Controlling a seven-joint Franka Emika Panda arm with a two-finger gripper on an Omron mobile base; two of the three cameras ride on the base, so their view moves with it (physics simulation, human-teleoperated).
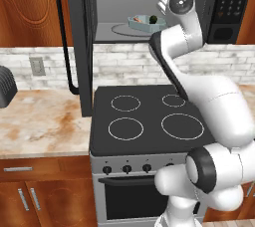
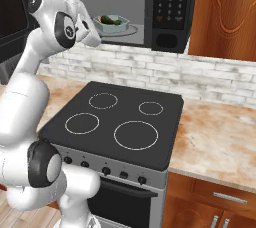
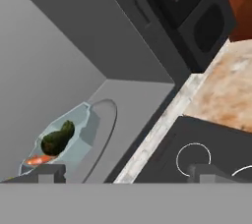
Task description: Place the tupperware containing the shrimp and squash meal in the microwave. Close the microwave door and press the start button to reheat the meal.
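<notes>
Jaws spread wide, nothing pinched between them. Gripper (image 3: 128,173) backed just outside the microwave (image 1: 149,7) mouth, at the front edge of the cavity, with one dark fingertip (image 3: 48,173) low by the tupperware and the other fingertip (image 3: 211,171) far across over the stove top. Tupperware (image 3: 74,139) resting on the round turntable (image 3: 106,129) inside the grey cavity, just ahead of the first finger, close to it but apart. Inside the tray, squash (image 3: 57,137) lying dark green toward the far end from the jaws, shrimp (image 3: 39,159) orange at the near end, the two side by side and close. Same tray (image 1: 145,21) seen from the left base camera on the turntable (image 1: 132,29), beyond the white hand (image 1: 164,6) and slightly to its side; from the right base camera, tray (image 2: 111,23) just past the hand (image 2: 85,24), squash (image 2: 109,21) visible in it. Microwave door (image 1: 79,37) swung fully open, standing well off to the tray's side of the jaws, its long black bar handle (image 1: 63,32) hanging down in front of the brick backsplash (image 1: 129,66). Keypad panel (image 2: 167,2) off to the other side of the jaws, beyond the second finger. Black stove (image 1: 149,119) with four ring burners below the jaws, marbled counter (image 2: 220,142) beside it.
</notes>
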